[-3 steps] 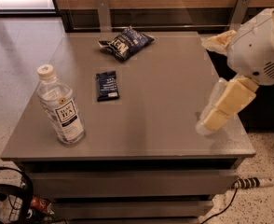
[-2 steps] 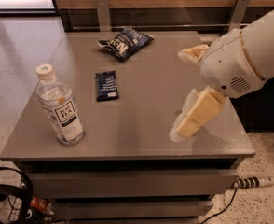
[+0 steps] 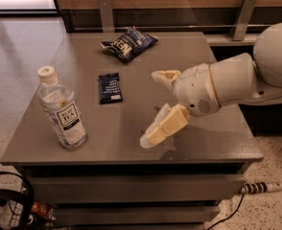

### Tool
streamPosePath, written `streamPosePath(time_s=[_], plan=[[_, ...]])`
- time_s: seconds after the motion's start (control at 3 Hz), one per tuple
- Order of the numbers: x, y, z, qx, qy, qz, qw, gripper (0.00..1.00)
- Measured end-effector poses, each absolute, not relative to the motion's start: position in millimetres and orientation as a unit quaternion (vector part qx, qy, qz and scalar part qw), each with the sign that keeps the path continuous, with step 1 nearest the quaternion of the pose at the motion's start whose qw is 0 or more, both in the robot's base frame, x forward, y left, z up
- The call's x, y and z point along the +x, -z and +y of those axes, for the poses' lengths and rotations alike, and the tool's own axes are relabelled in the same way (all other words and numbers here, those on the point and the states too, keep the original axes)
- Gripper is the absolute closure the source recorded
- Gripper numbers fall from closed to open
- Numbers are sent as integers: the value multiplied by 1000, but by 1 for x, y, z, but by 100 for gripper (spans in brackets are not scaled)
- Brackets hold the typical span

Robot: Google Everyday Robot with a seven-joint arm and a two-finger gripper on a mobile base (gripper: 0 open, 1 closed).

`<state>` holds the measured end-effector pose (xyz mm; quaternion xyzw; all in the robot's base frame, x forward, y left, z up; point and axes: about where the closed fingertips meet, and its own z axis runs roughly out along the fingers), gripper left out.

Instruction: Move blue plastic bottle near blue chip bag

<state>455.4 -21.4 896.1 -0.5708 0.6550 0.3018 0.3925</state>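
Observation:
The blue plastic bottle [image 3: 62,110], clear with a white cap and a white-and-dark-blue TEA label, stands upright near the table's front left corner. The blue chip bag [image 3: 129,43], puffy dark blue with white letters, lies at the table's far middle. My gripper [image 3: 153,107] hangs over the table's middle right, its cream fingers spread open and empty, one finger [image 3: 164,75] up and one [image 3: 161,128] down near the front edge. It is well to the right of the bottle.
A small flat dark blue packet [image 3: 110,87] lies between bottle and bag. The grey table [image 3: 213,143] backs onto a wooden wall with metal brackets. Cables and a power strip [image 3: 256,188] lie on the floor below.
My arm has swung left, from the table's right edge in over the tabletop toward the bottle. The bottle, the packet and the chip bag have not moved.

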Motion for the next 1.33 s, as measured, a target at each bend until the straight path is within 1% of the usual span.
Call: streamPosePath(time_s=[0.33, 0.67, 1.0, 1.33], plan=[[448, -903, 6, -562, -351, 614, 429, 0], [448, -903, 6, -562, -351, 614, 429, 0], [447, -883, 29, -562, -368, 598, 437, 0], [443, -860, 53, -544, -400, 574, 463, 0]])
